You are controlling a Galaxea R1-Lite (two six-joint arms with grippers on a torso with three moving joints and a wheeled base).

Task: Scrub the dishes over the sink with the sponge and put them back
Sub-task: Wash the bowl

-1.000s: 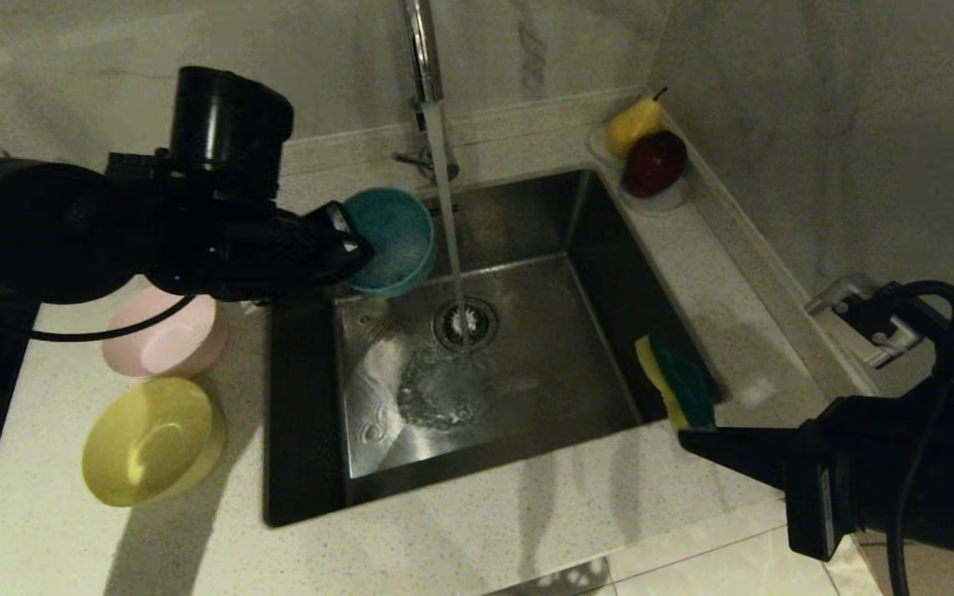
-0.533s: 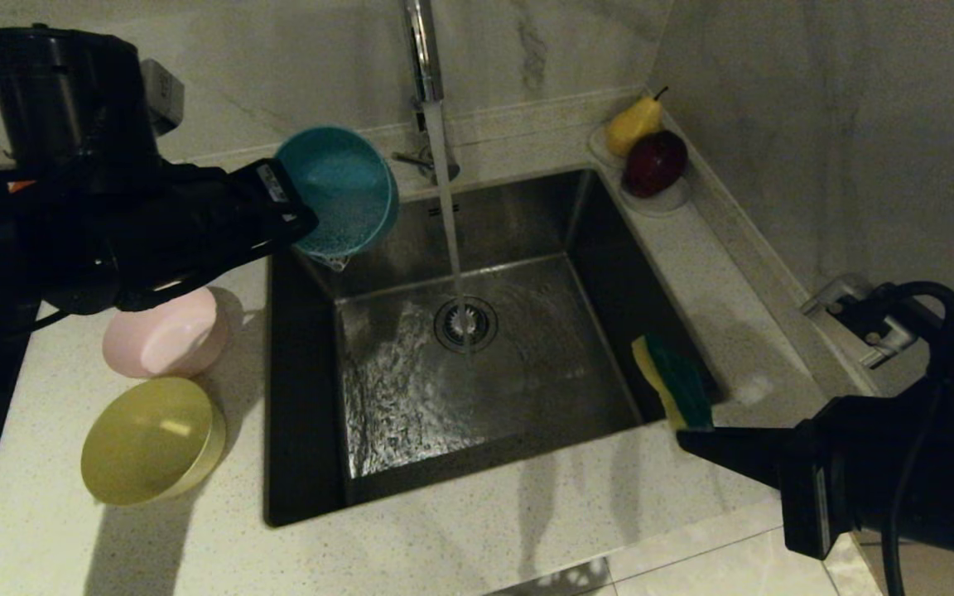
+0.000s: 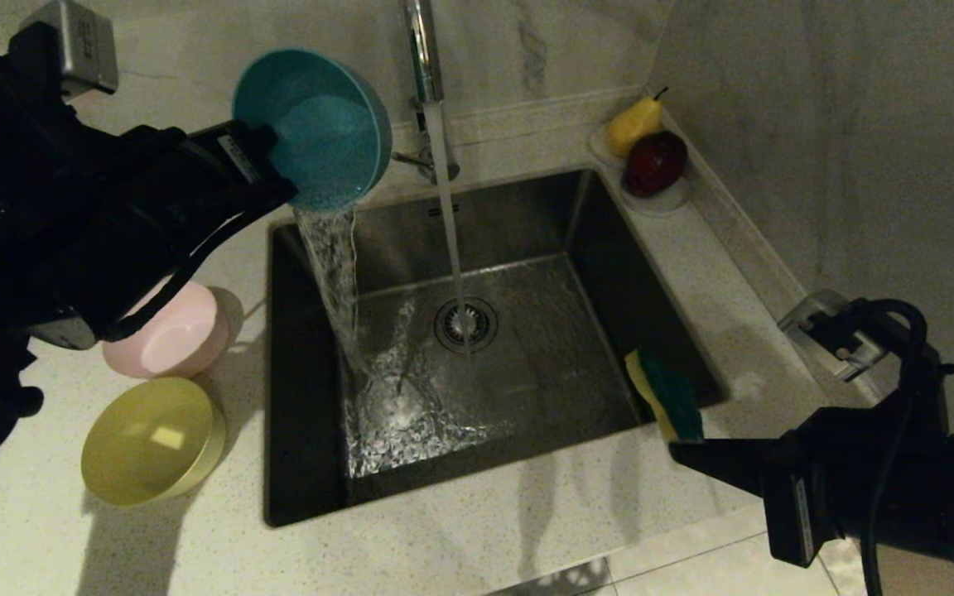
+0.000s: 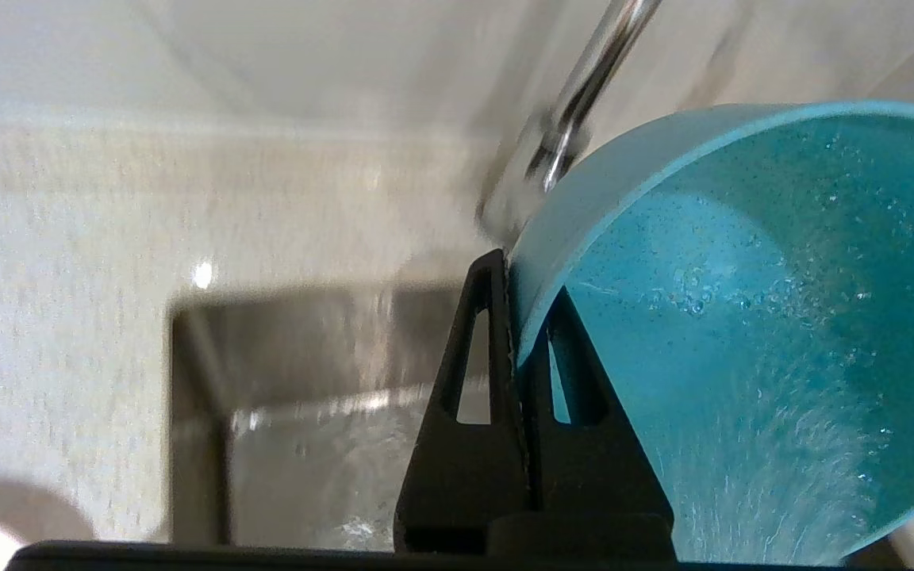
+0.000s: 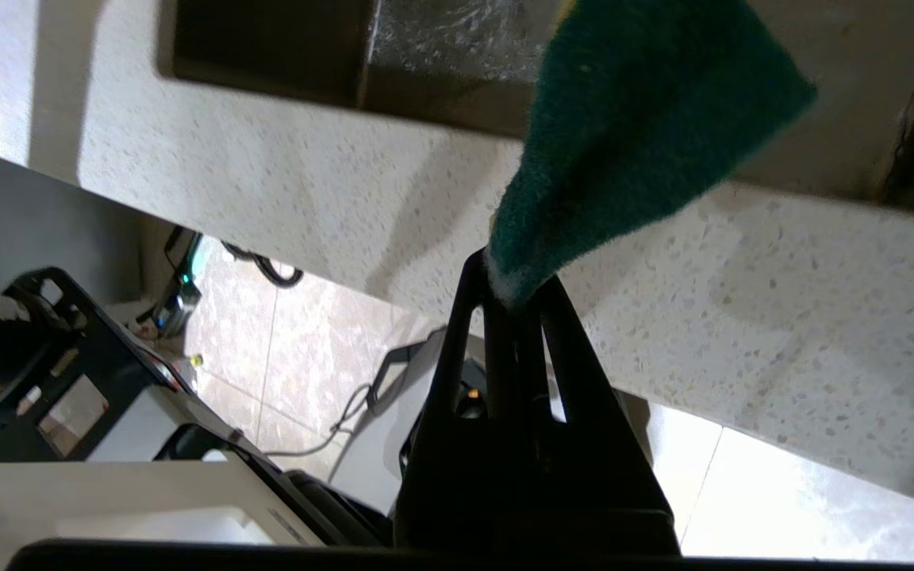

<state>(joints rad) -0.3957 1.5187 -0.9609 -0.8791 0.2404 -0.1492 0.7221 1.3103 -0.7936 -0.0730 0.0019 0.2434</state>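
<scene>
The blue bowl point(image 3: 315, 128) hangs above the back left corner of the sink point(image 3: 527, 223), tipped steeply so its open mouth faces down and toward the basin, and water pours from its lower lip onto the sink floor. The left gripper point(image 3: 266, 161) is clamped on the bowl's rim, one finger inside and one outside, as the left wrist view shows point(image 4: 516, 317); part of that rim is hidden behind the fingers, and the bowl's far side is cut off at the edge of that view. The faucet point(image 3: 423, 58) runs a thin stream onto the drain point(image 3: 464, 324), its top cut off by the frame. The sponge point(image 3: 667, 397) stands on end over the sink's front right corner, its long axis running up and away from the right gripper point(image 3: 680, 447), green face to the right, yellow body to the left; the jaws pinch its lower corner, which they hide. The pink bowl point(image 3: 171, 335), partly covered by the left arm, and the yellow bowl point(image 3: 150, 439) sit on the counter point(image 3: 444, 546) left of the sink, just beside each other. A pear point(image 3: 633, 124) and a dark red fruit point(image 3: 655, 161) rest at the back right corner.
</scene>
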